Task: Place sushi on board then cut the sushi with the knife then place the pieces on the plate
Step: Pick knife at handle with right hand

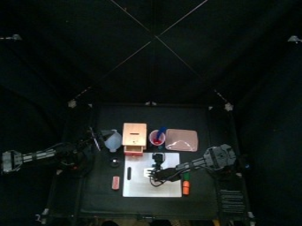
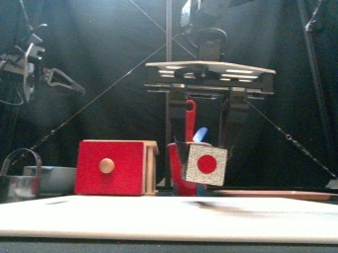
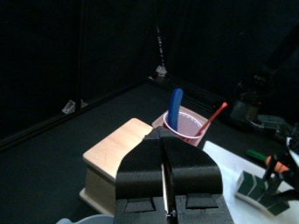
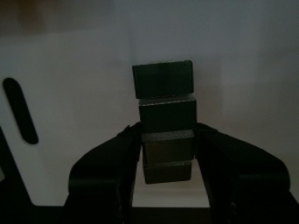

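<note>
No words, numbers or brand marks can be read in any view. The clearest sign-like mark is a plain red dot on the white speckled end face of the sushi [image 2: 205,164], and it carries no lettering.

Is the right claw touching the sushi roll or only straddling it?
Touching. The right wrist view shows the right claw closed on the sushi roll, both jaws flush against its sides, no gap.
</note>
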Robot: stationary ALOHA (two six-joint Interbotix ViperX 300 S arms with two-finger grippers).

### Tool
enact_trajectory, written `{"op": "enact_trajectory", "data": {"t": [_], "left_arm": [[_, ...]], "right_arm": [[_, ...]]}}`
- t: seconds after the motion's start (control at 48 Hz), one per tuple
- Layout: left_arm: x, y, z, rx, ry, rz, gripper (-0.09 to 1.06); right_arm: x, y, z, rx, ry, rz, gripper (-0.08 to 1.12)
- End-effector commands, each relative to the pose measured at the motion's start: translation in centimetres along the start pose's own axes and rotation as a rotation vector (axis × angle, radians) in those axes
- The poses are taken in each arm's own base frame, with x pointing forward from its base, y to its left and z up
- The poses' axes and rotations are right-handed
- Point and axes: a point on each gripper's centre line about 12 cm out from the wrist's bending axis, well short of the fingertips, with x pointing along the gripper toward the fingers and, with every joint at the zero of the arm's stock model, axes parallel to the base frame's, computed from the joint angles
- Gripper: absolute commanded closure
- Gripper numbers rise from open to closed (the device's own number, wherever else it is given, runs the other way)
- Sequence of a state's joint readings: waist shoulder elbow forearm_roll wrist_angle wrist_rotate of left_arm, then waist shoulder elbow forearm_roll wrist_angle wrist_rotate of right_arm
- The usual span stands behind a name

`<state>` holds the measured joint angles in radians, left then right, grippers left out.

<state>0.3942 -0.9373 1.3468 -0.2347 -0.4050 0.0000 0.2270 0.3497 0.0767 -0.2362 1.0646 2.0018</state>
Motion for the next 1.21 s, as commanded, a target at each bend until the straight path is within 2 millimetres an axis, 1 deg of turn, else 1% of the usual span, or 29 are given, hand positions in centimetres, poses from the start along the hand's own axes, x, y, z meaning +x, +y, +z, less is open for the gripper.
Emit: {"op": "enact_trajectory", "data": {"t": [0.021,0.146,0.229,0.292,0.396,0.521,0.604,0.688,0.771,0.833,0.896,0.958,0.979,1.104,1.208], "left_arm": [[0.3,-0.3,0.5,0.054,-0.003,-0.018,0.94],[0.5,-0.6,1.1,0.061,-0.012,-0.031,0.94],[0.5,-0.6,1.2,0.061,-0.015,-0.03,0.94],[0.5,-0.6,1.2,0.058,-0.015,-0.031,0.94],[0.5,-0.7,1.2,0.058,-0.015,-0.033,0.94],[0.6,-0.8,1.6,0.056,-0.027,-0.035,0.94],[0.7,-0.8,1.8,0.051,-0.029,-0.035,0.94],[0.7,-0.9,1.9,0.048,-0.032,-0.036,0.94],[0.7,-0.9,1.9,0.053,-0.034,-0.037,0.94],[0.7,-0.8,1.9,0.057,-0.037,-0.034,0.94],[0.7,-0.7,2.1,0.057,-0.046,-0.03,0.94],[0.7,-0.6,2.1,0.055,-0.05,-0.022,0.94],[0.7,-0.6,2.2,0.055,-0.052,-0.021,0.94],[0.7,-0.5,2.2,0.049,-0.056,-0.016,0.94],[0.7,-0.5,2.3,0.045,-0.057,-0.017,0.94]], "right_arm": [[-1.1,0.1,0.1,0.013,0.027,0.013,0.42],[-0.9,0.1,0.2,-0.027,0.021,0.018,0.33],[-0.9,0.3,0.6,-0.052,0.012,0.027,0.22],[-0.9,-0.1,0.7,-0.069,0.01,0.014,0.11],[-0.9,-0.2,0.7,-0.073,0.007,0.007,0.0],[-0.5,-0.2,0.7,-0.069,0.005,-0.005,-0.01],[-0.6,0.0,0.6,-0.085,0.006,0.001,-0.01],[-1.5,0.3,0.8,-0.087,0.012,0.026,-0.01],[-3.2,1.1,1.1,-0.119,0.015,0.082,0.0],[-4.4,1.8,1.2,-0.183,0.007,0.137,0.0],[-5.4,2.3,1.2,-0.284,-0.002,0.194,0.0],[-6.2,2.9,1.1,-0.402,-0.002,0.249,0.0],[-6.6,3.1,1.0,-0.466,0.002,0.279,0.0],[-7.1,3.6,0.3,-0.693,0.056,0.356,0.0],[-7.5,4.3,0.5,-0.869,0.098,0.419,0.0]]}}
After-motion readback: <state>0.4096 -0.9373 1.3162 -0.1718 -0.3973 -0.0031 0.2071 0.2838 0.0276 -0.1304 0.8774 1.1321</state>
